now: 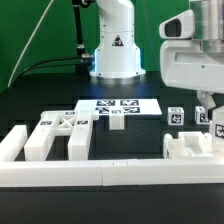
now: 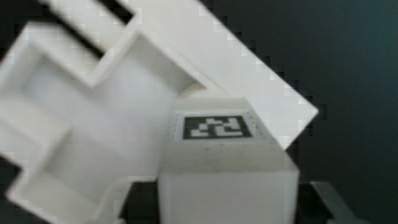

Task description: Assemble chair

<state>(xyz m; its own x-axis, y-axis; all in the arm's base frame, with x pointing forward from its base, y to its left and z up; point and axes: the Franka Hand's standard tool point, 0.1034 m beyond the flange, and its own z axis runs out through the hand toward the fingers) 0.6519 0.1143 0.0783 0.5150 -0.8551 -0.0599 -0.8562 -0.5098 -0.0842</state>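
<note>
Gripper [image 1: 206, 114] clamped on a tagged small block [image 2: 222, 172], at the exterior view's right edge.
Jaws narrow, gripping the block; its black-and-white square tag [image 2: 221, 127] faces the wrist camera. Barred frames [image 1: 50, 135] lie at the exterior view's lower left.

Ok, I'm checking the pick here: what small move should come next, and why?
Probably opening the jaws to let go. The gripper looks closed on the small tagged block, which fills the space between the jaws, and a white panel lies close by it.
</note>
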